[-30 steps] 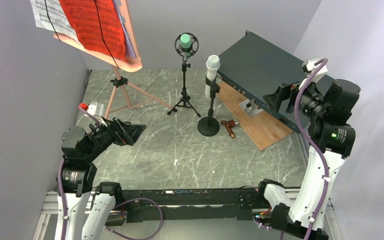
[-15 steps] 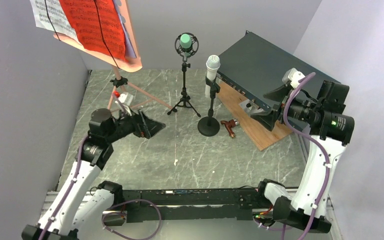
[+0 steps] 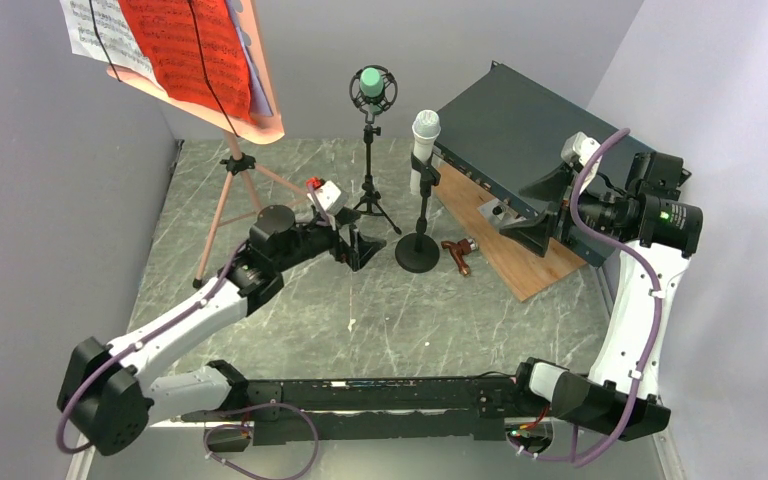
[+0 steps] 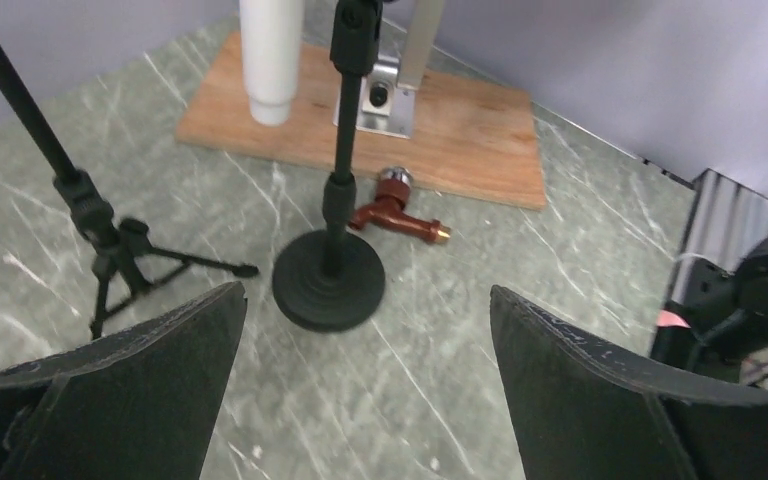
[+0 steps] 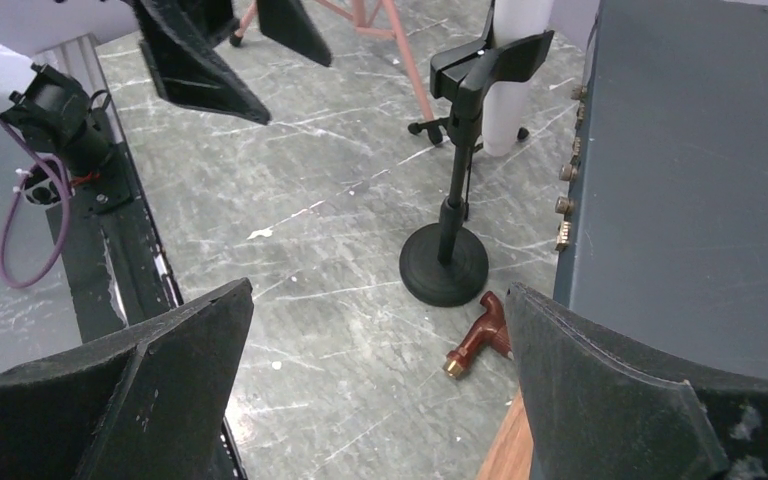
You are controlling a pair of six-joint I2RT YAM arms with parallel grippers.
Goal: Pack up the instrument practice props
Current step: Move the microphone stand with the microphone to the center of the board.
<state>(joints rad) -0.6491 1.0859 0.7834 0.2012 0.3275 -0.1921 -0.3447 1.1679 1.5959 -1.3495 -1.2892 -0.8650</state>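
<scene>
At the far right of the grey-green marbled table [image 3: 290, 330], the large dark green metal box [image 3: 520, 130] is lying at an angle, its near edge held up above the flat brown wooden board [image 3: 520, 262].

At the far left, the pink perforated music tripod [image 3: 225, 190] is standing upright. Its tray is carrying a white sheet-music page [image 3: 90, 30], a red sheet-music page [image 3: 185, 45] and a lavender sheet-music page [image 3: 257, 80], overlapping one another.

The left gripper [image 3: 365, 250] is reaching out low over the table centre. Its jaws are standing wide apart and are holding nothing. In the left wrist view, the mount's round base is sitting ahead of it, between the two fingers and clear of both.

The right gripper [image 3: 532, 212] is hovering above the board, beside the box front. Its jaws are also spread fully and are gripping nothing.

The black tripod microphone mount [image 3: 369, 190] is standing at the centre back, carrying the green microphone [image 3: 371, 82] in a ring cradle. Just to its right, the black round-base microphone mount [image 3: 418, 255] is clipping the white microphone [image 3: 425, 135] upright.

A small reddish-brown tap-shaped part [image 3: 458, 252] is lying on the table between the round base and the board.
</scene>
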